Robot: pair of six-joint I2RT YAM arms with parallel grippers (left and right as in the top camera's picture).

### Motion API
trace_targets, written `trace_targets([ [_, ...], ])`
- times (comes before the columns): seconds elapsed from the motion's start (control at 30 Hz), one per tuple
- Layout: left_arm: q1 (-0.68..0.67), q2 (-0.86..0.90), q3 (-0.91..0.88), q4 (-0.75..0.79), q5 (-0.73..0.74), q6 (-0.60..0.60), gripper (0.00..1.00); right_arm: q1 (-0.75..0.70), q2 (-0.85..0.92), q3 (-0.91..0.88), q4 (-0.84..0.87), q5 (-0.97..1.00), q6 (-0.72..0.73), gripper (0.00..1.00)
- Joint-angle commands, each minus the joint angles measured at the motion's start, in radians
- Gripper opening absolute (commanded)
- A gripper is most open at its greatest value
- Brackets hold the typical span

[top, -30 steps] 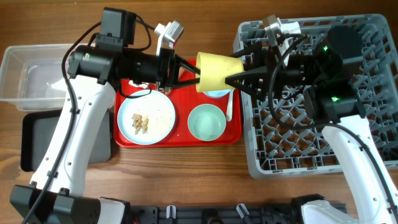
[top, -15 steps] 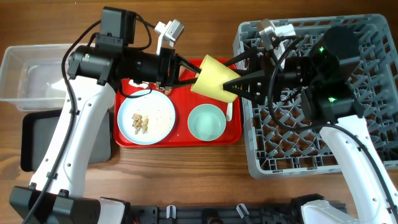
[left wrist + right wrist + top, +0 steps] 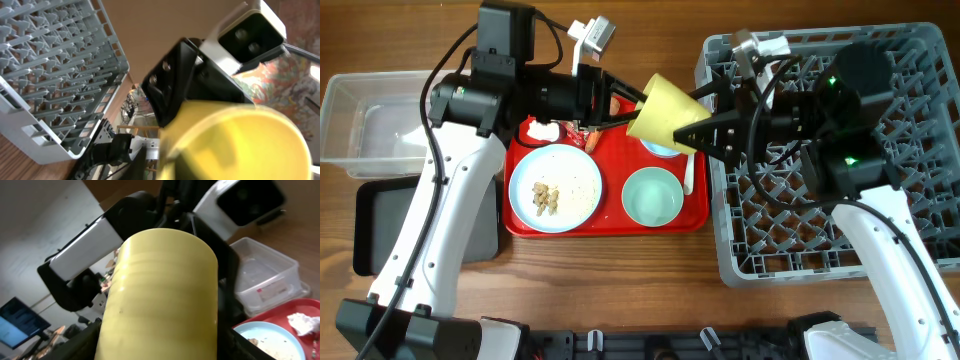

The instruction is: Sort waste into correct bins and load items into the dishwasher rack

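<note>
Yellow-green cup (image 3: 663,108), smooth, tapered, tilted, clamped in right hand (image 3: 692,131).

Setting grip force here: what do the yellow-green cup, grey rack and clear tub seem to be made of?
The yellow-green cup looks like plastic: matte, opaque, with faint moulded rings around its wall. The grey rack is probably moulded plastic with a dull finish, a one-piece lattice of pegs. The clear tub seems to be thin glossy plastic, with see-through walls and pale highlights.
</note>
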Motion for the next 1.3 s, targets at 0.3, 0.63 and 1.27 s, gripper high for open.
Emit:
trace_targets([
  [0.3, 0.122, -0.006, 0.003, -0.019, -0.098, -0.010, 1.00, -0.207, -0.137, 0.010, -0.202, 0.097, -0.031, 0.59],
  [0.63, 0.142, -0.006, 0.003, -0.045, -0.099, -0.006, 1.00, -0.257, -0.321, 0.010, -1.027, 1.106, -0.175, 0.59],
  [1.27, 0.141, -0.006, 0.003, -0.117, -0.207, 0.000, 1.00, -0.134, 0.114, 0.027, -1.179, 1.096, -0.189, 0.93],
])
